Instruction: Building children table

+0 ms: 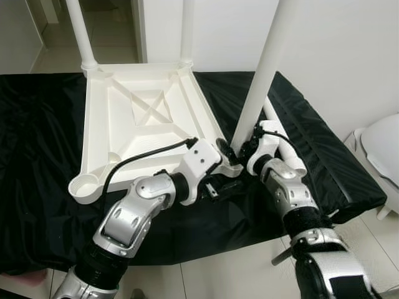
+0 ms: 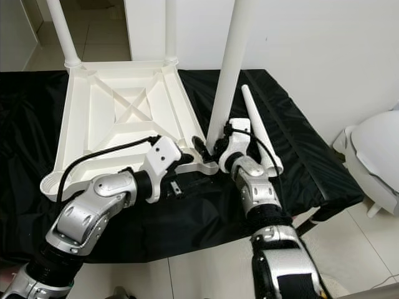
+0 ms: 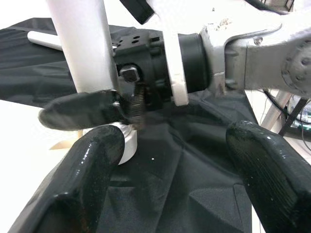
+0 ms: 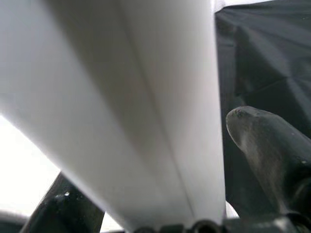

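Tabletop: the white moulded plastic children's tabletop (image 1: 140, 118) lay upside down on the black cloth-covered worktop (image 1: 37, 156), ribbed underside up.
Legs fitted: two white round plastic legs (image 1: 79, 31) stood upright in the far corner sockets.
Leg in hand: a third white tapered leg (image 1: 262, 68) stood upright, its foot at the near right corner socket (image 1: 232, 167); whether it was fully seated could not be told.
Right pincer: the right pincer (image 1: 244, 148) pinched this third leg just above the socket, the wrist view showing a black finger (image 4: 272, 150) on either side of the tube.
Left pincer: the left pincer (image 3: 160, 165) sat spread just beside the same corner, one finger (image 3: 92, 165) close to the leg's base, gripping nothing.
Progress: by my judgement well past halfway, with one leg going in.
Left to do: the near left corner socket (image 1: 86, 185) was vacant; a loose fourth white leg (image 2: 259, 128) lay on the cloth behind the right arm.
Surroundings: a white wall (image 1: 349, 56) behind, tiled floor (image 1: 237, 268) in front, a white rounded plastic object (image 1: 383, 146) at the right.
Obstruction: both wrists crowded the one corner, and the left arm's black cable (image 1: 143, 156) trailed over the tabletop rim.
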Tool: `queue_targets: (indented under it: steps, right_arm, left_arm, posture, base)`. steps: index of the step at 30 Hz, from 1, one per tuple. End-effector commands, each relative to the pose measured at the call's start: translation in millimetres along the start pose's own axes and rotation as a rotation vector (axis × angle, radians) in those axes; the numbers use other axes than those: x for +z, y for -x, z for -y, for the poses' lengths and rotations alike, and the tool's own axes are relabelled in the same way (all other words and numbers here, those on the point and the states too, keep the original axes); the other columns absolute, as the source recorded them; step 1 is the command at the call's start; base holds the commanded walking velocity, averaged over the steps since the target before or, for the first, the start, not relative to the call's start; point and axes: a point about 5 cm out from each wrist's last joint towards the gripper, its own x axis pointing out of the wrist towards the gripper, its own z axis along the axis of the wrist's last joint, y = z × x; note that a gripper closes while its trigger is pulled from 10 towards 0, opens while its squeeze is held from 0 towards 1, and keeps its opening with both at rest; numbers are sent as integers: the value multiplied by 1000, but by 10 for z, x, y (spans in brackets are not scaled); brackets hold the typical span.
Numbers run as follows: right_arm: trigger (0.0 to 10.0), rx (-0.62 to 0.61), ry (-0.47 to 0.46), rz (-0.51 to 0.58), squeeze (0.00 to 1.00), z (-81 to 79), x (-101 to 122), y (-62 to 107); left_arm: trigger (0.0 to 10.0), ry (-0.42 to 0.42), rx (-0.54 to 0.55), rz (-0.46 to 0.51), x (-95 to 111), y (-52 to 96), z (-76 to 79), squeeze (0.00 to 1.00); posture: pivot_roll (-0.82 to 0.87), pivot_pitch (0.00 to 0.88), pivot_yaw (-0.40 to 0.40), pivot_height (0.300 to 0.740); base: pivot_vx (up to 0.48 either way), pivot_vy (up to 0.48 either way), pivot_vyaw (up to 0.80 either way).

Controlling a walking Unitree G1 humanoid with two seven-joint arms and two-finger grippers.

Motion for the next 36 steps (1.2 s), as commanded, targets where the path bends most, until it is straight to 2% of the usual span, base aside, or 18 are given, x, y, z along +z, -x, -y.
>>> queue_targets:
  steps: [1,8,9,10,11,12,13,20,23,26,36]
  right_arm:
    - [10000,71,37,-25,0,-15,-32,-13]
    - [10000,163,52,-47,0,40,-37,-14]
    - [9412,167,44,-54,0,48,-41,-19]
    - [9412,167,44,-54,0,48,-41,-19]
    - [4588,167,48,-57,0,57,-44,-24]
    - [4588,167,48,-57,0,57,-44,-24]
    - [0,161,32,-69,0,66,-56,-30]
    - [0,163,-13,-97,0,84,-106,-34]
    - [0,132,-54,-119,0,95,-183,-13]
    - [0,88,-57,-130,0,108,-225,1]
    - [0,-65,-116,-52,0,93,-235,-3]
  left_arm:
    - [10000,-2,33,-5,2,-6,-33,0]
    - [10000,-7,35,-8,6,8,-44,0]
    - [10000,-7,36,-8,9,8,-46,0]
    - [10000,-7,36,-8,9,8,-46,0]
    - [10000,-8,37,-7,13,7,-48,0]
    - [10000,-8,37,-7,13,7,-48,0]
    - [10000,-9,37,-7,15,7,-49,0]
    - [10000,-10,38,-7,15,9,-46,0]
    - [10000,-8,42,-8,12,14,-44,0]
    - [10000,-6,43,-8,7,17,-39,0]
    - [10000,2,30,-9,-7,7,-11,0]
  posture:
    - [-4,11,-55,740]
    - [4,8,-50,740]
    - [5,6,-51,740]
    - [5,6,-51,740]
    - [7,6,-51,740]
    - [7,6,-51,740]
    - [8,6,-51,740]
    - [13,5,-54,740]
    - [16,6,-58,740]
    - [13,7,-59,740]
    - [-2,16,-56,740]
  base:
    - [0,0,0]
    - [0,0,0]
    - [0,0,0]
    - [0,0,0]
    - [0,0,0]
    - [0,0,0]
    - [0,0,0]
    - [0,0,0]
    - [0,0,0]
    - [0,0,0]
    - [0,0,0]
